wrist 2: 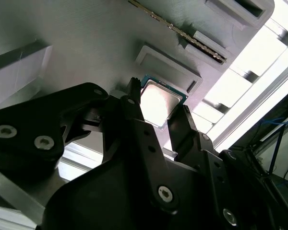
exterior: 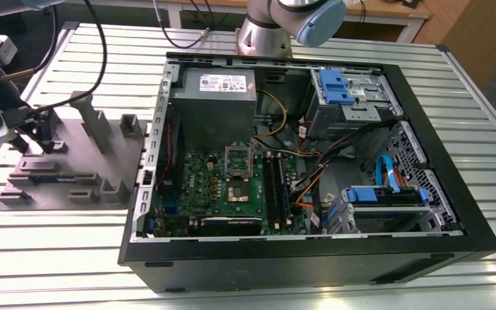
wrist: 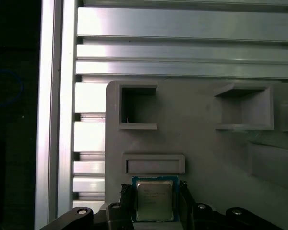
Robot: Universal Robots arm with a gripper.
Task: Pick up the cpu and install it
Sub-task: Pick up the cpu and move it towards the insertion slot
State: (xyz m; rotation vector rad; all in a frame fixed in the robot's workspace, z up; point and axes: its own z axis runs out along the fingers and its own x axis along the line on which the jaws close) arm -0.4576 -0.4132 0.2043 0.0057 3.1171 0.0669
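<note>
One black claw (exterior: 50, 143) hangs at the end of the arm over a grey fixture plate (exterior: 110, 161) in the exterior view. The plate lies on the slatted bench (exterior: 59, 245) near the bench edge on the exterior view's left. An open computer case (exterior: 454, 219) fills the middle of the bench, well apart from the claw, with the green motherboard (exterior: 201, 187) flat on its floor.

In the second wrist view the cpu (wrist 2: 159, 98) sits between the two black fingers (wrist 2: 134, 108), its silver top bright. One finger meets one of its edges and the other finger meets the opposite edge, so the claw is pinching the cpu. The chip is close over the fixture plate (wrist 2: 86, 43), just beside a raised rectangular frame (wrist 2: 170, 67). I cannot tell whether it rests on the plate or is just clear of it. A long thin card (wrist 2: 182, 32) stands on edge in a slot further along the plate.

In the first wrist view the cpu (wrist: 154, 201) is framed square, its green border showing around the metal lid. A finger (wrist: 127, 203) presses at either side. Just beyond the chip is a shallow rectangular frame (wrist: 153, 164), then two deeper pockets (wrist: 138, 111) in the plate, and past those the bench slats (wrist: 182, 43).
</note>
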